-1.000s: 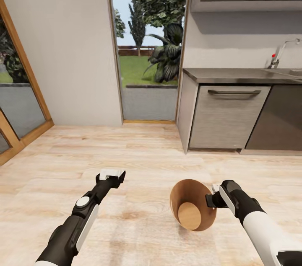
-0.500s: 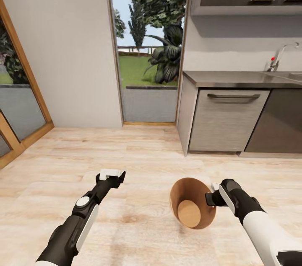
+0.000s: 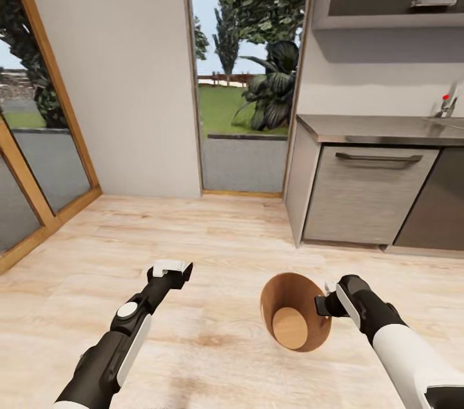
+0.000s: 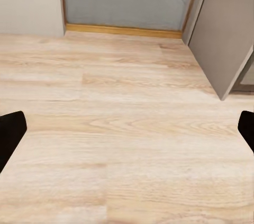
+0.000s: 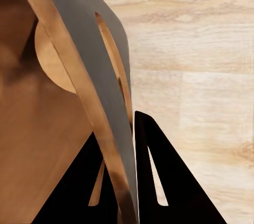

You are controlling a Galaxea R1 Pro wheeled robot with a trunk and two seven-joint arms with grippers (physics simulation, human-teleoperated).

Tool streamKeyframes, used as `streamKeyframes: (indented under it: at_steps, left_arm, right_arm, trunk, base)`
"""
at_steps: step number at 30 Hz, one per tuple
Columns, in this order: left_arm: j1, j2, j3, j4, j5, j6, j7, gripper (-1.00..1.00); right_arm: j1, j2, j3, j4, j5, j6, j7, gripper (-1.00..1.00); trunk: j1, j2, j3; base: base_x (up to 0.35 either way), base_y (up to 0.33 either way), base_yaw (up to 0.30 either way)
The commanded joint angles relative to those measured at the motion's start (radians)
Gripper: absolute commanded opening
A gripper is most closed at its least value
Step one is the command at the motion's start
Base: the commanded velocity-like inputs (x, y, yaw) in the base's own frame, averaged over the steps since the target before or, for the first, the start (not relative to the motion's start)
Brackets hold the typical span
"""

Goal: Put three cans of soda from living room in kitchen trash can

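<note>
My right gripper [image 3: 322, 306] is shut on the rim of the tash can [image 3: 293, 315] and holds it tilted above the wooden floor, its mouth turned toward my head. Brown inner wall and bare round bottom are what I see of it. In the right wrist view the grey outer wall [image 5: 79, 60] is pinched between the black fingers [image 5: 153, 171]. My left gripper [image 3: 173, 269] hangs open over the floor with nothing in it, its fingertips [image 4: 10, 134] far apart. The cans of soda are out of view.
The kitchen's grey worktop [image 3: 380, 129] with a pale drawer front [image 3: 370, 193] and a tap [image 3: 448, 103] stands at the right. A glass door [image 3: 245, 132] onto a garden is straight ahead. Tall wood-framed windows [image 3: 32, 158] line the left wall.
The whole picture has shifted: the camera has turned left, so the cupboards and door sit further right. Both arms and the held bin keep their places in the view.
</note>
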Motion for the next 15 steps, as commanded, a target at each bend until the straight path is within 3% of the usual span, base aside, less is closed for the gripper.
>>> streamKeyframes:
  at_steps: [1, 6, 15]
  left_arm:
    - [0.0, 0.0, 0.0, 0.0, 0.0, 0.0, 0.0, 1.0]
    - [0.0, 0.0, 0.0, 0.001, 0.0, 0.0, 0.0, 1.0]
    - [0.0, 0.0, 0.0, 0.002, 0.0, 0.0, 0.001, 1.0]
  right_arm:
    - [0.0, 0.001, -0.002, 0.0, -0.02, 0.001, 0.007, -1.0]
    - [0.0, 0.004, -0.001, 0.0, -0.021, 0.001, 0.008, -1.0]
    - [0.0, 0.006, -0.001, 0.0, -0.021, 0.001, 0.009, -1.0]
  trunk:
    - [-0.004, 0.007, 0.003]
    - [-0.023, 0.042, 0.019]
    - [-0.058, 0.105, 0.047]
  base:
    - [0.0, 0.0, 0.244]
    - [0.0, 0.0, 0.198]
    - [0.0, 0.0, 0.021]
